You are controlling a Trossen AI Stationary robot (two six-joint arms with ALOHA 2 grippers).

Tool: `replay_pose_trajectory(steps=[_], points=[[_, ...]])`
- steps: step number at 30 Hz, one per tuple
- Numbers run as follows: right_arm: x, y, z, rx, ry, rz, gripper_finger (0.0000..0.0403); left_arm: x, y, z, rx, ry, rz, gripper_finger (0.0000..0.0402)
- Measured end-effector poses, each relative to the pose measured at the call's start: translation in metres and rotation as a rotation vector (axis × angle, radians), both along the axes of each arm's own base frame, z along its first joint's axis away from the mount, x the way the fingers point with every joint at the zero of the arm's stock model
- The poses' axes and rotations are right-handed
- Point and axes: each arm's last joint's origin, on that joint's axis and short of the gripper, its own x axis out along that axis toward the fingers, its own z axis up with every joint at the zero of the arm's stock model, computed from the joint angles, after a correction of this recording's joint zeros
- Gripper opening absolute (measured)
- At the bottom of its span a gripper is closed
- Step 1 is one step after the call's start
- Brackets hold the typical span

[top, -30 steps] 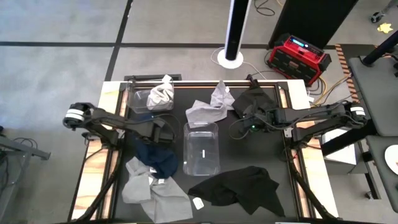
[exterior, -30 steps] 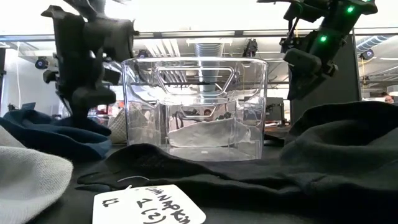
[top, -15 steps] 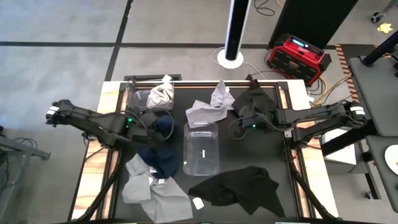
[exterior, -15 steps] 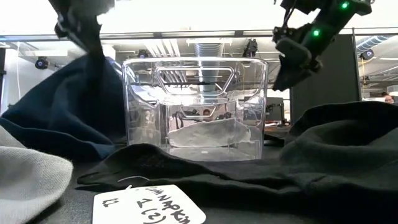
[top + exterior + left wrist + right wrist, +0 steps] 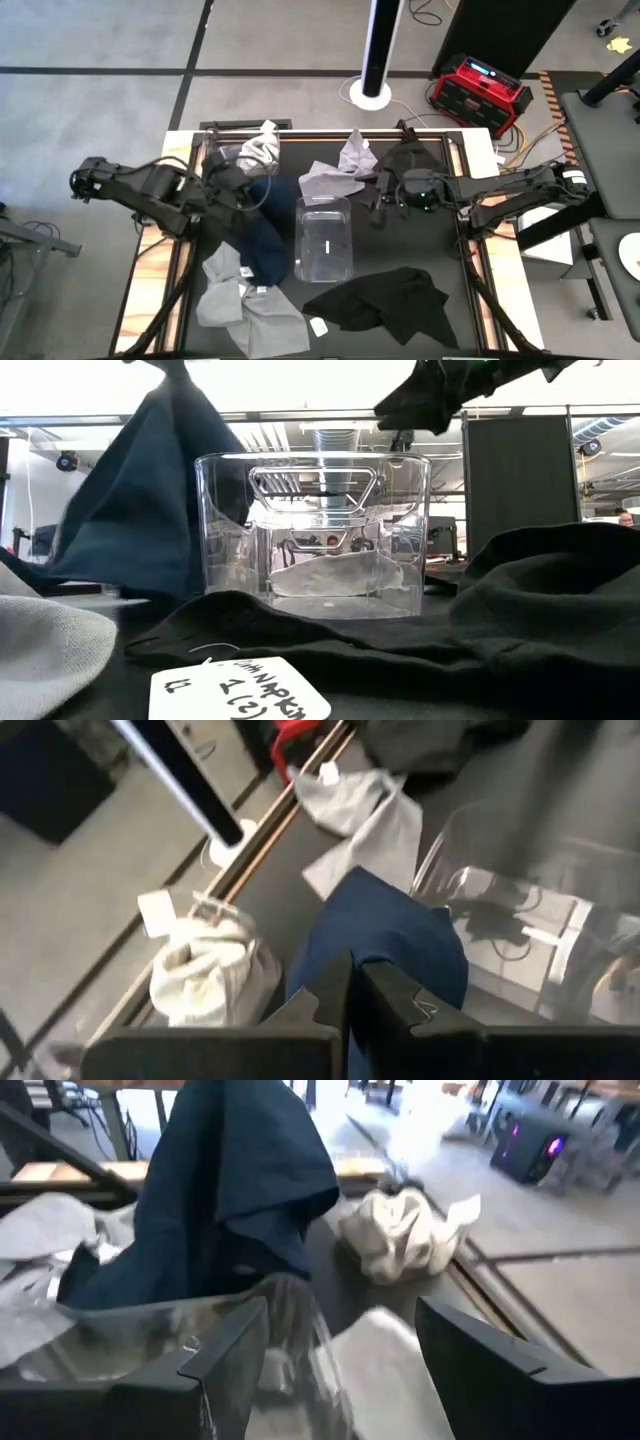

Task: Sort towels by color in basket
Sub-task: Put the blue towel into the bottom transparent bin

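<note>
My left gripper is shut on a navy towel left of the clear centre basket. The towel hangs from it, its lower end resting on the table. My right gripper hovers open just right of that basket's far end, nothing between its fingers. A white towel sits in a second clear basket at the far left. Grey and white towels lie behind the centre basket. A black towel lies near right, light grey ones near left. My left gripper pinches the navy towel's top edge between its two shut fingers; one layer or several, I cannot tell. The towel hangs below the fingers in a wide drape, with its lower end on the table beside the centre basket.
Another black towel is bunched at the far right behind my right arm. A white tag lies at the near edge. Outside the table stand a red box and a white pole base.
My left gripper has risen and drawn back toward the far-left basket with the navy towel. The towel's upper part has been pulled up off the table into a hanging drape while its lower end stays down. My right gripper has risen and shifted toward the centre basket.
</note>
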Motion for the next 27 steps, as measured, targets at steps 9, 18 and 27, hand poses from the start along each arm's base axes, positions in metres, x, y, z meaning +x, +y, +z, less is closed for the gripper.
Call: replay_pose_trajectory(steps=[9,18,27], points=[[0.003,0.000,0.013,-0.005,-0.139,0.009,0.0281,-0.009,-0.009,0.043,0.060,-0.114,-0.115,0.0000],[0.018,0.012,0.008,-0.088,-0.185,0.179,0.0301,-0.008,-0.015,0.067,0.146,-0.240,-0.092,0.0000],[0.048,0.026,-0.005,-0.354,-0.268,0.123,0.0287,0.004,-0.021,0.068,0.170,-0.267,-0.116,0.0000]])
